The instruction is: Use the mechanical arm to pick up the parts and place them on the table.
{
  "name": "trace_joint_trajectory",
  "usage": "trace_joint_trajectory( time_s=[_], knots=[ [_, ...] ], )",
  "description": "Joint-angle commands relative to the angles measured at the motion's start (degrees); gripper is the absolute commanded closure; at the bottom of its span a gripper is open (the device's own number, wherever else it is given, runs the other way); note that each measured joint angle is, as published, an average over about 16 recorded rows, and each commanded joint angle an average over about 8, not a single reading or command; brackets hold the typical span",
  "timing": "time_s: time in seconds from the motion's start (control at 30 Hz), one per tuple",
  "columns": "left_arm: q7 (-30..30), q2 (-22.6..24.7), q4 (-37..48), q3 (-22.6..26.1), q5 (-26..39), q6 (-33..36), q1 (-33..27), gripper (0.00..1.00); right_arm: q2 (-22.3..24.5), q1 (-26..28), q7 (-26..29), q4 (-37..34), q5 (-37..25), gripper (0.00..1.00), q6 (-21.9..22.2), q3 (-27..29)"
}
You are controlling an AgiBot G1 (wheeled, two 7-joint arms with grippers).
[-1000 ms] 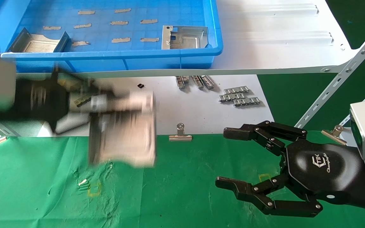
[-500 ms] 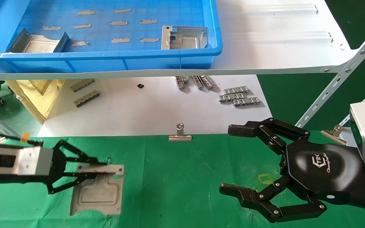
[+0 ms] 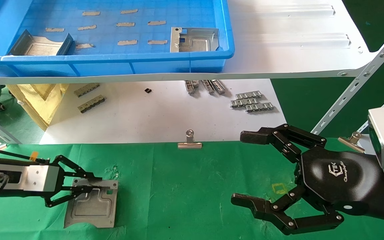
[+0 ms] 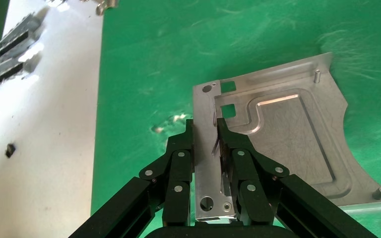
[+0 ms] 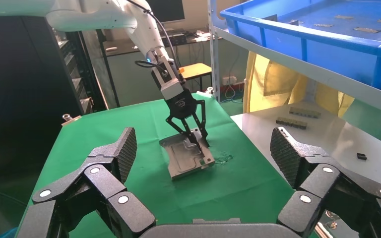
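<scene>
One part (image 3: pixel 90 207) is lying on the green table (image 3: pixel 185 186) near its front left corner, and the left gripper (image 3: pixel 93 184) is pinching the plate's upright folded flange between its two black fingers (image 4: pixel 181 156). The left wrist view shows why that grip works: the flange stands up from the flat body, so thin fingers can be closing on it from either side without having to get under the sheet. The embossed face is pointing up and the curved-cut edge is facing away from the gripper; the plate appears to be resting on the cloth or very nearly so, which suggests the placing step is almost done and only the release is waiting. Two more parts are sitting in the blue bin (image 3: pixel 118 61) on the white shelf above the table's far edge, one (image 3: pixel 38 46) at the bin's left end and one (image 3: pixel 193 39) at its right end, so the job looks about a third finished. The right gripper (image 3: pixel 245 168) is hovering above the table's front right corner with its fingers spread wide and nothing between them, apparently parked clear of the working arm.
</scene>
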Motion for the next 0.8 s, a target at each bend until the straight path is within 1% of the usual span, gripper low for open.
trace_joint_trajectory(
  time_s=[0.03, 0.27, 0.43, 0.53, 0.7, 0.8],
  knots=[
    [0.9, 0.6, 1.9, 0.1, 0.0, 0.0, -0.1, 0.00, 0.0, 0.0, 0.0, 0.0, 0.0, 0.00, 0.0, 0.0],
    [1.8, 1.1, 5.6, -0.8, -1.6, 1.0, -0.8, 0.00, 0.0, 0.0, 0.0, 0.0, 0.0, 0.00, 0.0, 0.0],
    [-0.5, 0.5, 5.7, -2.2, -4.8, 2.3, -0.8, 0.00, 0.0, 0.0, 0.0, 0.0, 0.0, 0.00, 0.0, 0.0],
    [-4.9, -0.2, 4.0, -3.4, -8.6, 2.9, 0.8, 0.00, 0.0, 0.0, 0.0, 0.0, 0.0, 0.00, 0.0, 0.0],
    [-16.1, -2.0, -0.2, -5.7, -17.2, 3.2, 5.7, 0.00, 0.0, 0.0, 0.0, 0.0, 0.0, 0.00, 0.0, 0.0],
    [-20.6, -2.8, -2.1, -6.6, -21.4, 3.2, 8.3, 0.00, 0.0, 0.0, 0.0, 0.0, 0.0, 0.00, 0.0, 0.0]
  ],
)
